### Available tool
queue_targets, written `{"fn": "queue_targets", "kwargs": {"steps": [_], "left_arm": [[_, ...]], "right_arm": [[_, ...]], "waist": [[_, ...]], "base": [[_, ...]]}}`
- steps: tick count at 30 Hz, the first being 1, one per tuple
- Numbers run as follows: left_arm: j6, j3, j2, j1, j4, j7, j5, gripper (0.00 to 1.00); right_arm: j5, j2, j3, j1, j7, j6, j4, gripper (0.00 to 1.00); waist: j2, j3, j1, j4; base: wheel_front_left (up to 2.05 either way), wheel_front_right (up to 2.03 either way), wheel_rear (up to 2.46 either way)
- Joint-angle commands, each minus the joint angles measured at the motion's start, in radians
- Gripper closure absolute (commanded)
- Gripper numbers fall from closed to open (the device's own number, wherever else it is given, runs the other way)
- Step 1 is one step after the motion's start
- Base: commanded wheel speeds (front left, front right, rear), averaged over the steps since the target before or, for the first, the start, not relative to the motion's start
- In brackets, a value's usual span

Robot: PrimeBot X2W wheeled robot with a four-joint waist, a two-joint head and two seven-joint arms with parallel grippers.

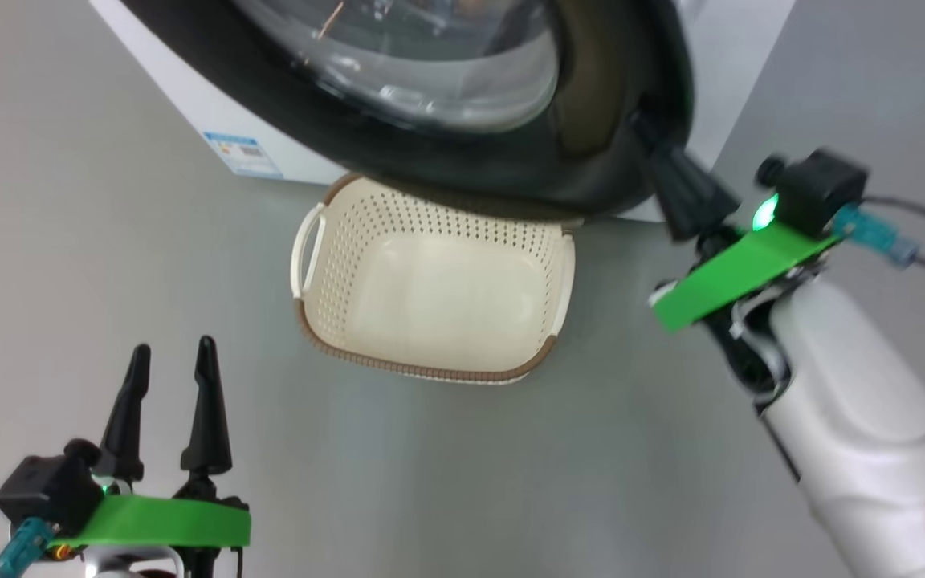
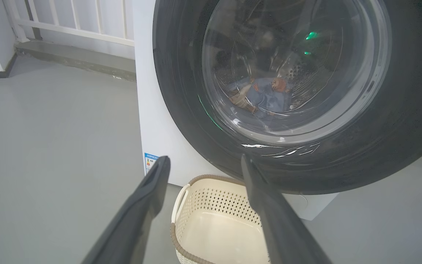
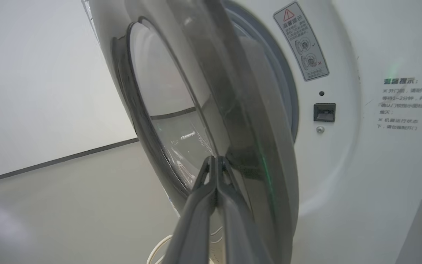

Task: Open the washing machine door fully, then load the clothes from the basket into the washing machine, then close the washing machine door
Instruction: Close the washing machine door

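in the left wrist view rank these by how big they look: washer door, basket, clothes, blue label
1. washing machine door
2. basket, cut off by the frame's edge
3. clothes, seen through the door, farther away
4. blue label, smallest

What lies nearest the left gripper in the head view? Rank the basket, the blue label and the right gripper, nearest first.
1. basket, just ahead and right of the left gripper.
2. blue label, farther ahead, on the washing machine.
3. right gripper, far right, at the washing machine door.
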Motion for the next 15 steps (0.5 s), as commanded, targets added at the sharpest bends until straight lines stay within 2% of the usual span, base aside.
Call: {"fn": "queue_targets", "kwargs": {"steps": [1, 15], "left_arm": [[-0.002, 0.031, 0.014, -0.030, -0.032, -0.006, -0.005, 0.00], [-0.002, 0.001, 0.014, -0.092, -0.069, -0.006, -0.031, 0.00]], "right_arm": [[-0.006, 0.006, -0.006, -0.030, -0.005, 0.001, -0.014, 1.00], [-0.014, 0.008, -0.130, -0.245, -0.005, 0.001, 0.087, 1.00]], "waist": [[0.0000, 0.027, 0.0000, 0.017], [0.0000, 0.118, 0.0000, 0.057]], "base": [[0.00, 0.00, 0.00], [0.00, 0.00, 0.00]]}}
